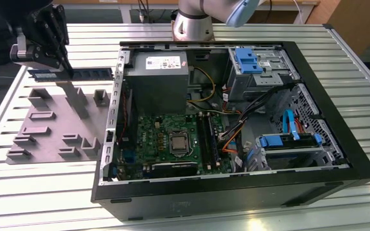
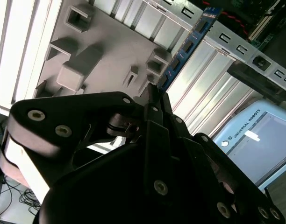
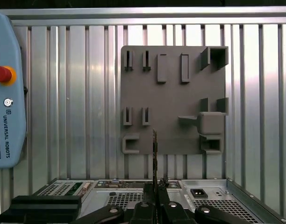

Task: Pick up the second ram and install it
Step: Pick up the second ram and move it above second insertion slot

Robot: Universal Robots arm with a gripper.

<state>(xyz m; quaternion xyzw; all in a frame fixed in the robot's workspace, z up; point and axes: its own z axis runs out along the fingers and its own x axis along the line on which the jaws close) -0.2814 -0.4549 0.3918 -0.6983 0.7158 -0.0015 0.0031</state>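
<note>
Upper left in the exterior view, the gripper [image 1: 65, 71] clenches its fingers on the second ram [image 1: 92, 73] mid-length, probably to keep it level.

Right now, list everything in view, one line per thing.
second ram: one, dark blue, gripped by the gripper, up near the grey tray's edge.
grey tray: one, grey with upright pegs, on the table at the exterior view's left of the case.
computer case: one, black, open side up, on the table.
motherboard: one, green, inside the case.
power supply: one, grey, inside the case.
drive brackets: two, blue, inside the case.
table: one, silver, slatted.
teach pendant: one, pale blue with a red button, on the table in the first wrist view.
arm base: one, silver, behind the case.
gripper: one, black, shut on the ram.
</note>
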